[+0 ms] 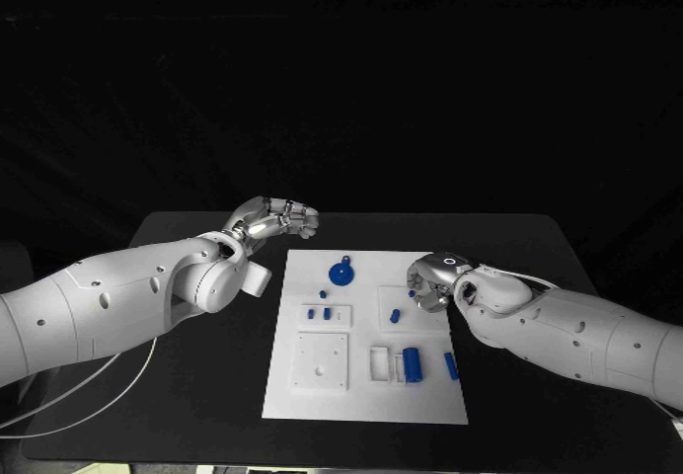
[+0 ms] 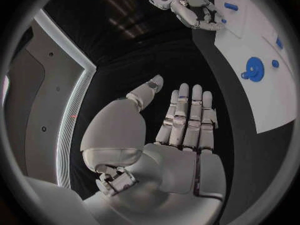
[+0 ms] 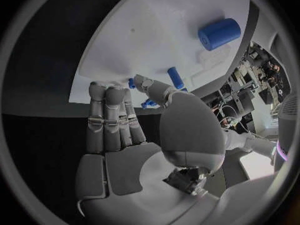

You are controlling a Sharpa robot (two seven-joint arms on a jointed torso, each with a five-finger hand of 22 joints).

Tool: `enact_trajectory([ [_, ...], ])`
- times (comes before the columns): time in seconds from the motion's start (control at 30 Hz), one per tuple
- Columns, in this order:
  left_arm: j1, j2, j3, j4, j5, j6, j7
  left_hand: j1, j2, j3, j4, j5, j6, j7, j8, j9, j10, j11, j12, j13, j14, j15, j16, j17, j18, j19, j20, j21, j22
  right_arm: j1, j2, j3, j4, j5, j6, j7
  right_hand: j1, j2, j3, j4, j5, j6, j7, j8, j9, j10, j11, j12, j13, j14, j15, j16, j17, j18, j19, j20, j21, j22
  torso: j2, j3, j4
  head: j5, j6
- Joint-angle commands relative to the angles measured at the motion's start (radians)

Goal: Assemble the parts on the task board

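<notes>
Both empty: left hand [image 1: 279, 219] open, off the task board [image 1: 363, 395]; right hand [image 1: 434, 279] open above it, probably reaching down next for a blue part [image 1: 396, 317] just beside its fingers.

Your head view: white task board [image 1: 321, 395] lies mid black table [image 1: 186, 415]. Left hand [image 1: 277, 219] off board, above table just past board's far left corner, fingers curled, nothing visibly held. Right hand [image 1: 434, 278] over board's right edge, fingers bent down. Blue round part [image 1: 341, 273] near far end; blue cylinder [image 1: 412, 364] nearer you.
</notes>
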Motion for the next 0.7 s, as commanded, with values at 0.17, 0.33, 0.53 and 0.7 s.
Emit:
enact_trajectory([
  [0.17,0.001,-0.002,0.001,0.002,0.012,-0.009,0.018,0.002,0.009,-0.004,-0.001,0.006,0.001,0.006,0.007,-0.002,0.008,0.003,0.003,-0.002,0.008,0.003,-0.007,0.002,0.017,0.006,0.002,-0.005,0.001,-0.004,0.006,0.0,-0.002,0.001,-0.006,0.008,0.002,0.01,0.01,0.004,-0.01,0.013,-0.003,0.008,-0.001,0.018,-0.004,0.007,0.005,0.0,-0.007,0.005,0.004,0.045,0.007,-0.001,0.004,0.005,-0.001,-0.0001,-0.0005,0.002,-0.005],
  [0.33,0.001,-0.002,0.001,0.002,0.012,-0.007,0.015,0.002,0.008,-0.004,-0.001,0.006,0.001,0.007,0.007,-0.002,0.008,0.003,0.003,-0.002,0.008,0.004,-0.007,0.002,0.017,0.006,0.003,-0.005,0.001,-0.008,0.011,0.0,-0.003,0.005,-0.001,0.009,0.003,0.019,0.015,0.003,-0.015,0.019,-0.006,0.011,-0.001,0.029,-0.008,0.01,0.01,-0.001,-0.011,0.006,0.006,0.045,0.005,-0.001,0.005,0.008,-0.001,-0.0009,-0.0015,0.003,-0.008],
  [0.53,0.001,-0.003,0.001,0.0,0.012,-0.005,0.013,0.001,0.008,-0.005,0.0,0.005,0.001,0.007,0.007,-0.002,0.008,0.004,0.003,-0.002,0.009,0.004,-0.008,0.002,0.017,0.007,0.003,-0.006,0.001,-0.011,0.017,0.0,-0.001,-0.001,0.009,0.005,0.006,0.03,0.019,-0.007,-0.023,0.035,-0.013,0.019,0.001,0.053,-0.016,0.02,0.022,-0.002,-0.019,0.006,0.009,0.045,0.005,-0.002,0.006,0.013,-0.002,-0.0019,-0.0006,0.007,-0.008],
  [0.7,0.001,-0.003,0.001,-0.001,0.012,-0.005,0.012,0.001,0.009,-0.005,0.0,0.003,0.001,0.008,0.007,-0.003,0.009,0.005,0.002,-0.003,0.012,0.004,-0.008,0.004,0.018,0.01,0.003,-0.005,0.002,-0.012,0.023,0.0,-0.007,-0.01,0.011,0.0,0.009,0.048,0.018,-0.022,-0.029,0.052,-0.02,0.027,0.003,0.07,-0.024,0.027,0.038,0.007,-0.026,0.015,0.019,0.045,0.016,-0.005,0.015,0.021,-0.003,-0.0017,-0.0013,0.004,-0.007],
])
